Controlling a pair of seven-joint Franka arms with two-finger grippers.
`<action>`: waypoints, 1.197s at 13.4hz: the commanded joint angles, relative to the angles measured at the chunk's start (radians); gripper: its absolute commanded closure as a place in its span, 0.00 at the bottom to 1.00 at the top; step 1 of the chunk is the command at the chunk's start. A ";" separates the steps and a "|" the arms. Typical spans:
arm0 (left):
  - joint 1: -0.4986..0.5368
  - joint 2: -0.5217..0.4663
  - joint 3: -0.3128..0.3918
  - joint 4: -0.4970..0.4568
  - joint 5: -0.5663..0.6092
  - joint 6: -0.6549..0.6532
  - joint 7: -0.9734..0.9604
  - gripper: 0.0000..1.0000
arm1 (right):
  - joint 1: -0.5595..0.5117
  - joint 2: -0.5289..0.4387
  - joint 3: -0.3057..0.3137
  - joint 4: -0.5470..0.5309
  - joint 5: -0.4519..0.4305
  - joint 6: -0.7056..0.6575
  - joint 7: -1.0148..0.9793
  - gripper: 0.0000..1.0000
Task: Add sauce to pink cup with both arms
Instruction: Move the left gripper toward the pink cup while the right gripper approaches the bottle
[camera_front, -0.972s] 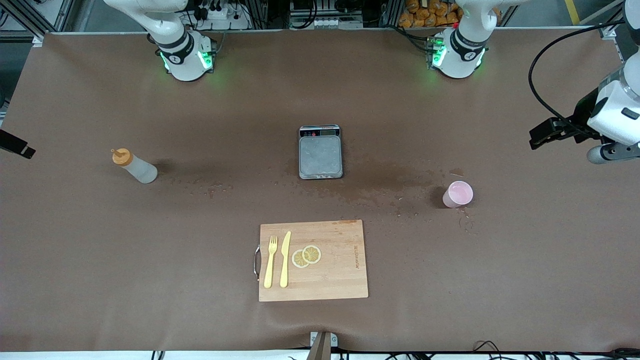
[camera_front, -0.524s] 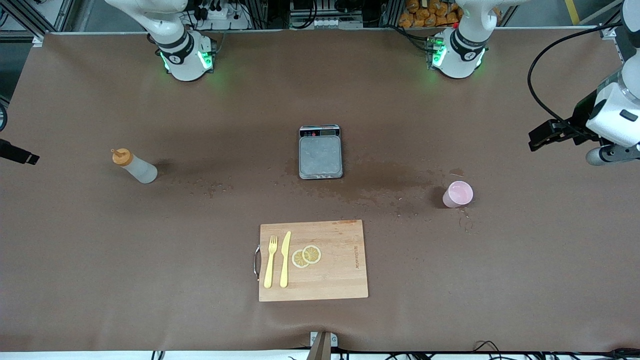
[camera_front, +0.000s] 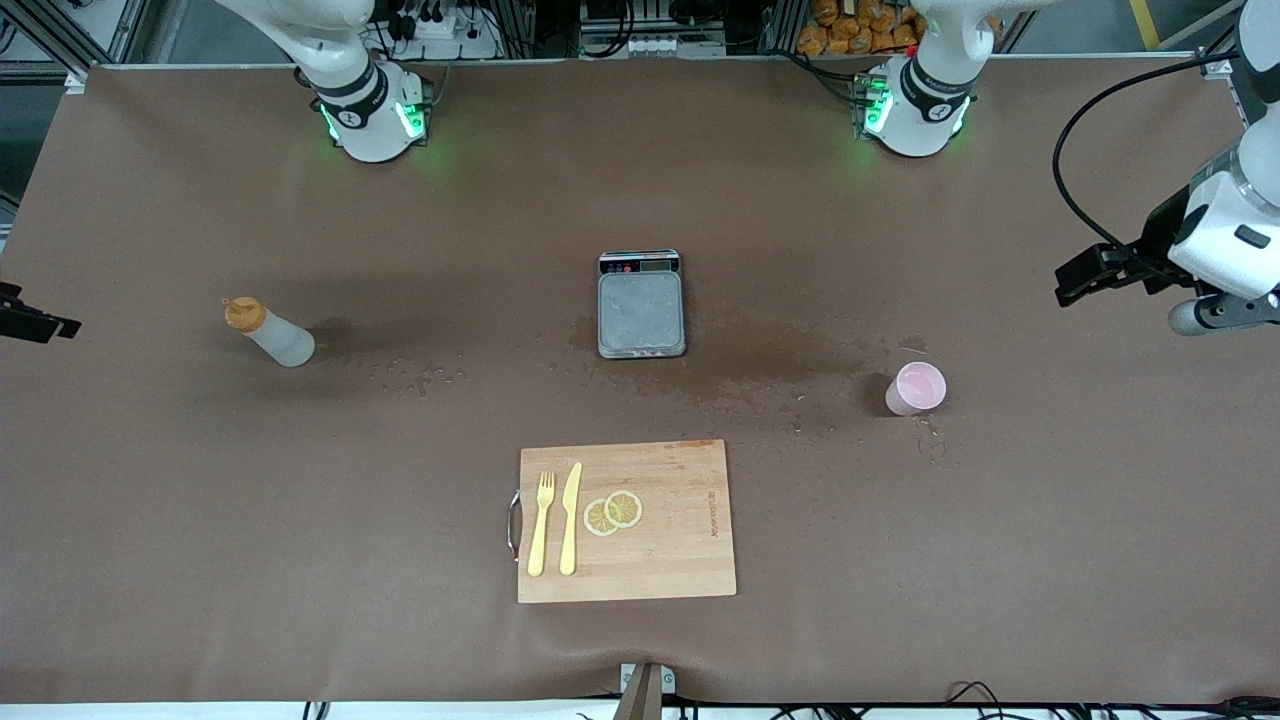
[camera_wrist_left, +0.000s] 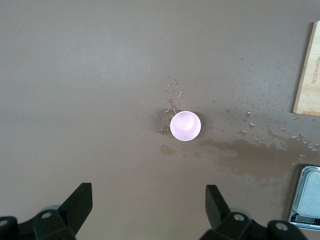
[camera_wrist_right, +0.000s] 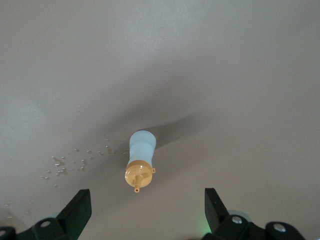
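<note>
Front view shows the sauce bottle (camera_front: 270, 335), a small whitish squeeze bottle with an orange cap, standing upright on the brown table (camera_front: 640, 180) toward the right arm's end. The pink cup (camera_front: 915, 388) stands upright toward the left arm's end, well apart from the bottle, and looks empty. Between them sit a grey kitchen scale (camera_front: 641, 304) and, nearer the front camera, a wooden cutting board (camera_front: 680, 560) holding a yellow fork (camera_front: 541, 523), a yellow knife (camera_front: 570, 518) and two lemon slices (camera_front: 613, 512). Wet patches and droplets (camera_front: 760, 365) mark the table between scale and cup.

The left gripper (camera_wrist_left: 148, 212) hangs high in the air, with the cup in its wrist view, fingers wide apart and empty. The right gripper (camera_wrist_right: 147, 212) hangs high, with the bottle in its wrist view, fingers also wide apart and empty; in the front view only a dark tip shows at the table's edge.

Neither object is grasped, so the task looks to be at its start: approach and grasp. For a clean grasp, the right gripper should likely come down straddling the bottle's body below the cap and close gently, since a soft bottle may squirt if squeezed hard. The left gripper should close on the cup's wall without tipping it; the wet surface may let it slide.
</note>
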 joint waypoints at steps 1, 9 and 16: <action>0.012 -0.017 -0.001 -0.056 -0.005 0.051 -0.001 0.00 | -0.067 0.040 0.016 0.014 0.061 -0.009 0.043 0.00; 0.024 -0.020 -0.003 -0.128 -0.005 0.107 -0.001 0.00 | -0.162 0.170 0.016 0.015 0.202 -0.058 0.159 0.00; 0.022 -0.038 -0.004 -0.332 -0.006 0.339 -0.001 0.00 | -0.286 0.350 0.016 0.015 0.417 -0.121 0.159 0.00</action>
